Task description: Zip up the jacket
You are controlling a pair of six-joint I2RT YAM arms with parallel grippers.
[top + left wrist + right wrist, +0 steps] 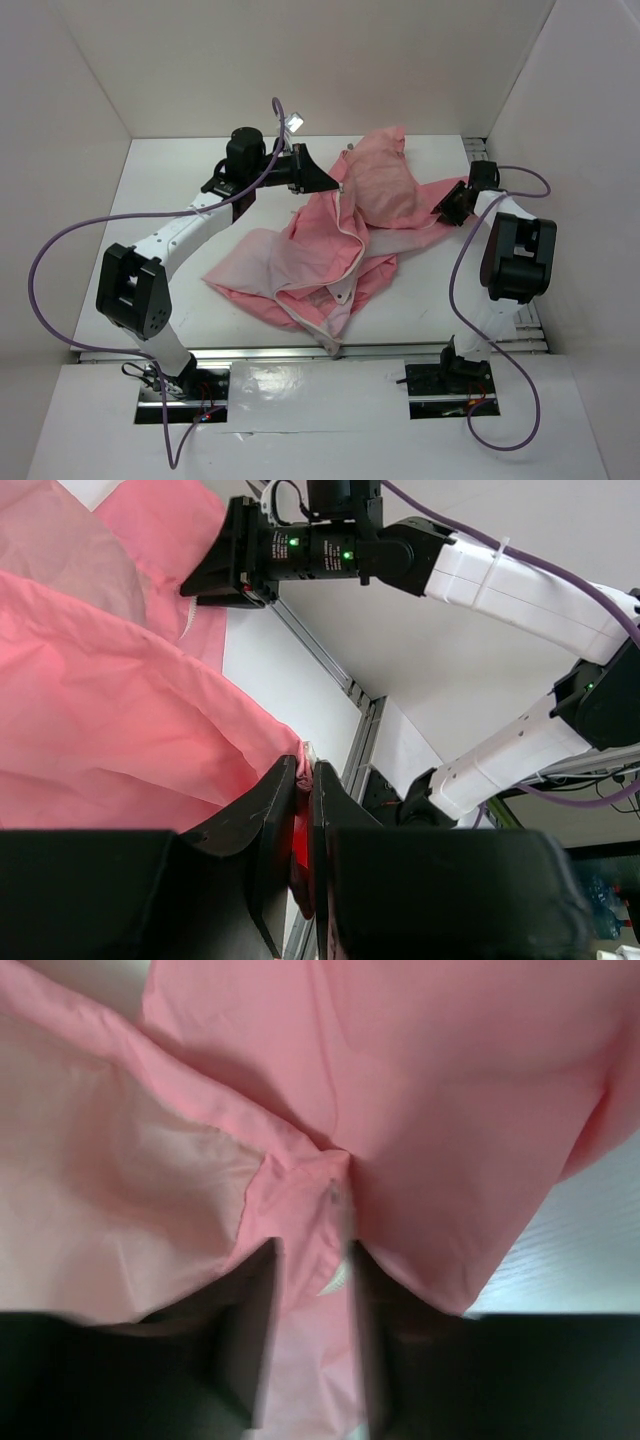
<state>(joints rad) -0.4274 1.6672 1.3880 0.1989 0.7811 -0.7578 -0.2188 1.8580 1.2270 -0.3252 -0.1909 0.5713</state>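
Note:
The salmon-pink jacket (385, 185) lies crumpled mid-table, with its paler lining (262, 262) spread to the left and its light zipper (357, 250) running down the front. My left gripper (325, 182) is at the jacket's upper left edge. In the left wrist view it (305, 765) is shut on a pinched fold of the jacket (100, 730). My right gripper (447, 210) is at the jacket's right side. In the right wrist view it (310, 1250) stands apart, with a fold of the jacket (420, 1090) and a bit of zipper tape (335, 1278) between its blurred fingers.
White walls enclose the table on three sides. A metal rail (400, 350) runs along the near edge and another (478, 150) along the right. Purple cables (60, 250) loop off both arms. The right arm (520, 580) crosses the left wrist view.

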